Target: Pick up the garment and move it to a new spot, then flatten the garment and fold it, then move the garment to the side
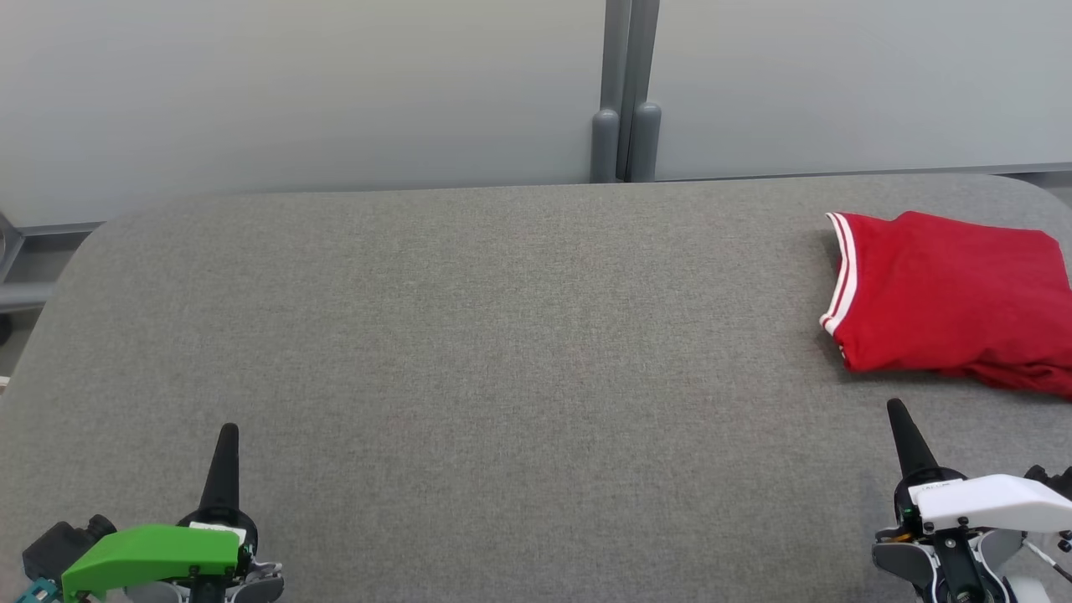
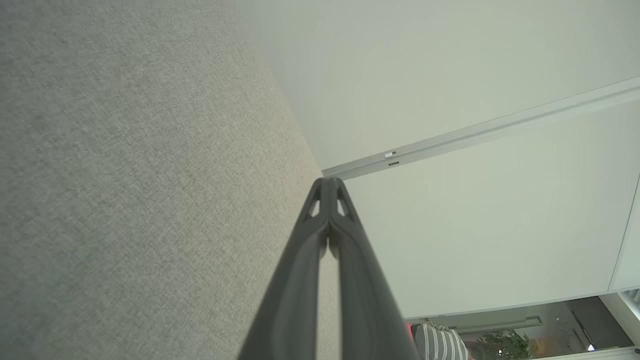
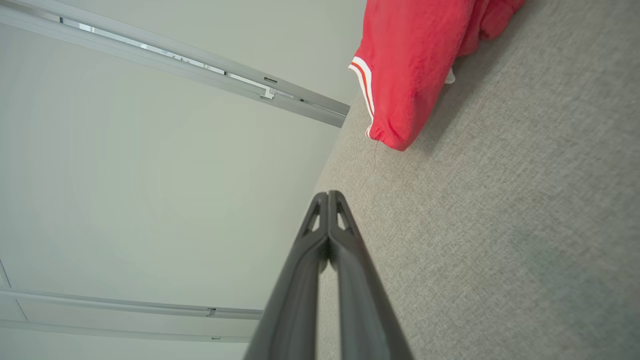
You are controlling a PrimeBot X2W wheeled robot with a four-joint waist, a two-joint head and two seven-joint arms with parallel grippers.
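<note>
Closest to you, at the bottom corners of the head view, both sets of jaws are pressed together and pinching nothing. The left jaws' fingers [image 1: 224, 469] rise as one dark spike from the green housing [image 1: 151, 557], and the right jaws' fingers [image 1: 909, 440] rise from the white housing [image 1: 988, 501]. Each wrist view agrees, with the tips touching above bare grey cloth.

Your garment [image 1: 946, 301], red with a white-striped trim [image 1: 840, 276], lies at the far right of the desk [image 1: 502, 335]. It is near the right jaws but not touching them, and well apart from the left ones.

It sits as a compact, roughly rectangular bundle, smooth on top and bunched along its near right edge. With both arms free and the bundle off to one side, you could judge the fold and the move aside to be done. Equally, nothing here rules out that no step has begun. If so, the lift, flattening, fold and final shift all remain.

Its long axis seems to run left to right across the desk. The striped edge faces the desk's middle and runs front to back. The right end is cut off by the frame, so you cannot tell its full length.
</note>
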